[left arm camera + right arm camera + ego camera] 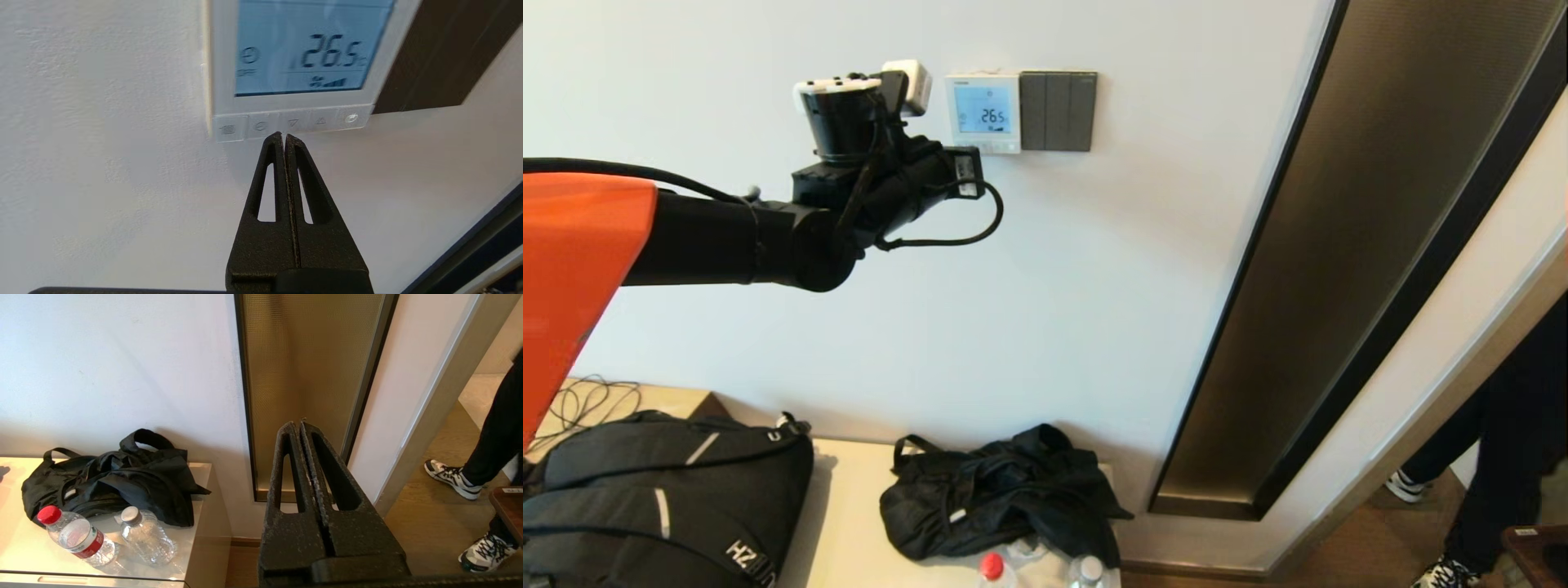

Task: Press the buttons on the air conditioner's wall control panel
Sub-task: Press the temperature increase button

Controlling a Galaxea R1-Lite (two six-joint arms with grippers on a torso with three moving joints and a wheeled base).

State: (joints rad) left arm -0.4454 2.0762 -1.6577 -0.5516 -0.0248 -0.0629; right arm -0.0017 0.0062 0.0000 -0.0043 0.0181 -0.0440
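The white wall control panel [983,113] has a lit blue display reading 26.5 [310,49]. A row of several buttons [292,123] runs along its lower edge. My left arm [882,188] reaches up to the wall just left of and below the panel. My left gripper [284,135] is shut and empty. Its tips sit at the lower edge of the button row, between the clock button [260,125] and the down-arrow button [293,123]. I cannot tell whether they touch. My right gripper [301,424] is shut and empty, parked low and out of the head view.
A dark grey switch plate [1058,110] adjoins the panel's right side. Below stands a cabinet [849,506] with a backpack [662,498], a black bag [1005,490] and two bottles [77,537]. A bronze wall panel [1380,245] and a person's legs [1503,457] are on the right.
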